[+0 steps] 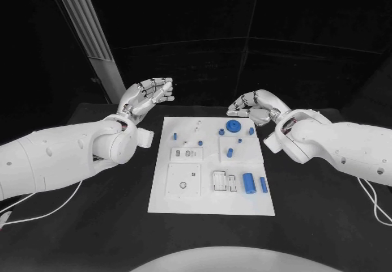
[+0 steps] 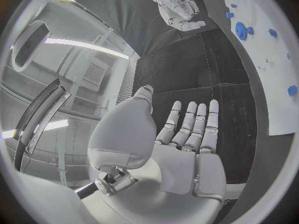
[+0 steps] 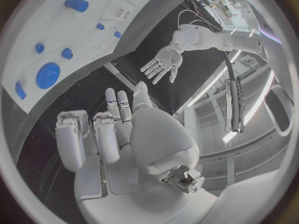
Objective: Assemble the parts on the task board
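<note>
The white task board (image 1: 211, 195) lies in the middle of the black table. Blue parts stand on it: a gear (image 1: 234, 126) near the far edge, small pegs (image 1: 175, 136) around it, and two cylinders (image 1: 248, 182) towards the near right. My left hand (image 1: 147, 95) hovers beyond the board's far left corner, fingers (image 2: 193, 122) stretched out and apart, holding nothing. My right hand (image 1: 255, 106) hangs just past the far right corner, close to the gear, with its fingers (image 3: 106, 134) loosely bent and nothing in them. The right wrist view shows the gear (image 3: 48, 75) on the board (image 3: 74, 40).
A pale upright post (image 1: 94, 45) stands behind the left hand at the table's back left. Bare black table (image 1: 327, 209) surrounds the board on all sides. White recessed sockets (image 1: 184, 181) sit in the board's near middle part.
</note>
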Controlling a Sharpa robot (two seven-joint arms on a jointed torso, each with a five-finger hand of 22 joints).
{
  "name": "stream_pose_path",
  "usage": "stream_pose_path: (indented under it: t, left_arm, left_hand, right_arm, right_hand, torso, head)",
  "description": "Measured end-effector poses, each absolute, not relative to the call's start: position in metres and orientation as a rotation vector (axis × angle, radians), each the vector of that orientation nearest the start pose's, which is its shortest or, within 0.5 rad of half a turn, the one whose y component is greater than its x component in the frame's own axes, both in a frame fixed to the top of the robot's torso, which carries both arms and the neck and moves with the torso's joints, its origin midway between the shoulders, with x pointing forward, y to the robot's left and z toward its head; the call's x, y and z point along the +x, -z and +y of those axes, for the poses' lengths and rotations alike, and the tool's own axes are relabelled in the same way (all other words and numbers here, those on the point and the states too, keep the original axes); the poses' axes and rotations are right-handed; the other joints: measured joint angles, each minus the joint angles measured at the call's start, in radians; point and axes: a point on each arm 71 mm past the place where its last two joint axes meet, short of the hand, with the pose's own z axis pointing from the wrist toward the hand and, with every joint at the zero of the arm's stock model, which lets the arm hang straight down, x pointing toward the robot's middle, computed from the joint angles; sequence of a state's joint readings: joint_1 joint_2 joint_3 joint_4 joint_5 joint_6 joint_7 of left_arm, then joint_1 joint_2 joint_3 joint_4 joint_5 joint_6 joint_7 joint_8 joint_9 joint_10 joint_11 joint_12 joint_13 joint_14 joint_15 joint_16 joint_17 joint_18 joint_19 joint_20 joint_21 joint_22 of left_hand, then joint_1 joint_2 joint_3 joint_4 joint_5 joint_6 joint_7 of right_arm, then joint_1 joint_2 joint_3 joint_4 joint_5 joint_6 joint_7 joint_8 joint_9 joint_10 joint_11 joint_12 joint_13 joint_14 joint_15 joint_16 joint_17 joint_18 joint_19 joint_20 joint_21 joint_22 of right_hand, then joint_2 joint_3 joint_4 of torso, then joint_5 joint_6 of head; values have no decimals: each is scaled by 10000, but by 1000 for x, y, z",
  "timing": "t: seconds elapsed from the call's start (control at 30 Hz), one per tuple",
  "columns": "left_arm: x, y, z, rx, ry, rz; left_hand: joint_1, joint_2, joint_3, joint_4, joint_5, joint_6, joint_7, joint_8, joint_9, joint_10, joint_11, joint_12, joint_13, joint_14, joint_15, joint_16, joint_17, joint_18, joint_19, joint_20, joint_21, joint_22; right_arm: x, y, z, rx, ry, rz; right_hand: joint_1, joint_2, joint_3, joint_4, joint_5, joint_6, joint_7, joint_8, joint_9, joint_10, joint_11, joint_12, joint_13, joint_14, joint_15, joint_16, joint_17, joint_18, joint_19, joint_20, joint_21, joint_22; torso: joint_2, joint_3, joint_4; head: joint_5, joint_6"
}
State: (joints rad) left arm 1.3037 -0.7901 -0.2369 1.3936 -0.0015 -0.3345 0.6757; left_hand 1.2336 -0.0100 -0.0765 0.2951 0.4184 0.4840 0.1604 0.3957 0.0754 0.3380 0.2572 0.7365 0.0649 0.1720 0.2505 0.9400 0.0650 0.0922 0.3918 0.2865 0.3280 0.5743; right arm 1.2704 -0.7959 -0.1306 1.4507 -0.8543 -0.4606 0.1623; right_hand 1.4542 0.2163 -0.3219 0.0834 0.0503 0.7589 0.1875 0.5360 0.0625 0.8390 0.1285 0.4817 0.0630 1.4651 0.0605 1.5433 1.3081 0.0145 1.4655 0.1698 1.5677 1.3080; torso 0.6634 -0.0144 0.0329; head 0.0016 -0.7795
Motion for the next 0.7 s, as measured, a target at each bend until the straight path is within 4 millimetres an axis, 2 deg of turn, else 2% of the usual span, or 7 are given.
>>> stream_pose_path:
  t: [0.1,0.23,0.43,0.5,0.57,0.7]
  left_arm:
    - [505,183,229,-8790,15247,12636]
    - [505,179,227,-8698,15421,12660]
    - [504,177,224,-8619,15637,12723]
    - [504,176,223,-8589,15705,12736]
    - [505,176,222,-8572,15750,12744]
    - [505,174,221,-8538,15837,12763]
  left_hand:
    - [-65,65,0,0,0,-28,-28,45,0,-40,40,0,0,0,0,-37,-8,0,-19,19,0,0]
    - [-64,64,0,0,0,-37,-37,45,0,-39,38,0,0,0,0,-37,-7,0,-34,33,0,-10]
    - [-63,64,0,0,0,-37,-36,82,-1,-39,38,0,0,-37,36,-37,-7,-1,-34,32,0,-9]
    - [-59,141,0,0,0,-72,-1,82,-1,-38,38,0,1,-37,36,-37,-7,-2,-34,32,0,-19]
    - [-60,141,0,0,0,-72,-1,82,-1,-39,38,0,0,-37,36,-37,-7,0,-33,32,0,-18]
    - [-59,141,0,0,0,-72,-1,82,-1,-39,38,0,1,-37,36,-36,-7,0,-34,33,0,-18]
  right_arm:
    - [506,177,-197,1906,-9385,15767]
    - [515,178,-192,738,-8253,15813]
    - [525,183,-185,-136,-7103,16115]
    - [527,185,-182,-409,-6768,16255]
    - [528,186,-178,-666,-6503,16366]
    - [531,189,-170,-1341,-5902,16544]
  right_hand:
    - [389,-82,63,-146,0,248,-115,-334,0,81,-52,-191,-6,-1,-2,0,0,1,0,0,0,-1]
    - [735,-177,39,-183,0,397,-139,-844,0,81,-52,-527,-6,35,-38,39,-1,1,34,-42,0,-1]
    - [1113,-94,63,-256,0,432,-175,-1503,1,173,-144,-898,-5,0,-73,39,-2,2,-1,-77,0,-2]
    - [1185,-93,66,-259,0,432,-175,-1687,1,171,-142,-1016,-5,0,-73,39,-2,3,-1,-77,0,-2]
    - [1238,-40,66,-259,0,387,-220,-1852,1,171,-142,-1114,-5,7,-79,39,-2,3,-1,-77,0,-2]
    - [1300,-89,26,-219,0,370,-237,-2102,1,206,-178,-1305,-5,0,-146,39,-2,4,-1,-147,0,-2]
  torso:
    - [64,-12,20]
    - [131,-33,43]
    - [248,-61,88]
    - [287,-67,106]
    - [320,-68,126]
    - [383,-77,156]
  head:
    - [-44,26]
    - [-111,62]
    - [-167,166]
    - [-174,204]
    - [-182,244]
    - [-200,290]
